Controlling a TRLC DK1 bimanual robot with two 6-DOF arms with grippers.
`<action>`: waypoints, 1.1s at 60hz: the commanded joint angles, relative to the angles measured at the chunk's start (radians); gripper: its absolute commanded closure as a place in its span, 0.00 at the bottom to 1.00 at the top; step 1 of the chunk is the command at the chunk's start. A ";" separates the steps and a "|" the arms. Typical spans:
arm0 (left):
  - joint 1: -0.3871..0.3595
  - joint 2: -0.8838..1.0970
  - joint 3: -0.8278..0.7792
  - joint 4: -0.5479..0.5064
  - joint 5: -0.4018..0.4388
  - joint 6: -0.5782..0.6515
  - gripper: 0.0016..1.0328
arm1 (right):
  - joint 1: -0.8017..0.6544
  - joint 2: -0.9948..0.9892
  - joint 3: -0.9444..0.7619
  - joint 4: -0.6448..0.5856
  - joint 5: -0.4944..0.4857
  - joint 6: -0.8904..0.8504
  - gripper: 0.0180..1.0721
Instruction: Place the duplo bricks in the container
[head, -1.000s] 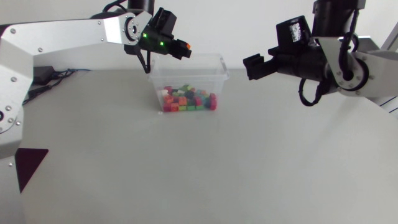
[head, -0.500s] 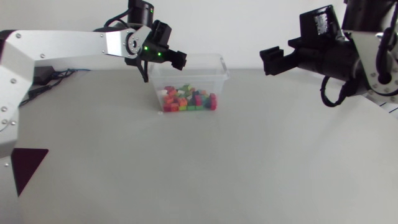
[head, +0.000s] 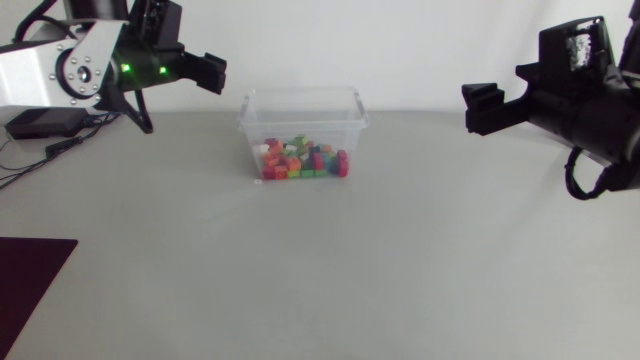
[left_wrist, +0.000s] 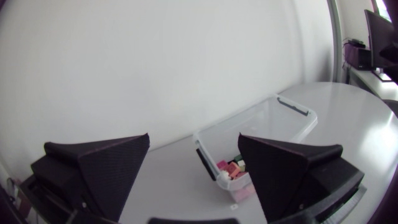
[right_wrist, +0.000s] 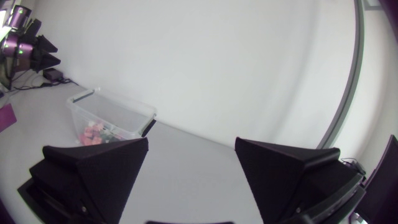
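L arm (head: 40, 72), R arm (head: 592, 108) cropped at edges — bricks (head: 300, 160) uncountably small

grey table (head: 400, 260), clear container (head: 300, 118) on it

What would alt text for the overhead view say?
A clear container of colourful duplo bricks sits on a grey table. The left gripper and right gripper hang above the table on either side of it, both empty.
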 joint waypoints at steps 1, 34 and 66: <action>0.023 -0.077 -0.089 0.007 -0.007 0.035 0.04 | -0.004 -0.068 -0.053 0.013 0.018 -0.026 0.04; 0.089 -0.611 -0.567 0.127 -0.002 0.030 0.04 | -0.070 -0.379 -0.239 -0.014 0.046 -0.058 0.04; 0.102 -0.948 -0.791 0.064 -0.002 0.000 0.04 | -0.110 -0.640 -0.400 -0.077 0.064 -0.092 0.04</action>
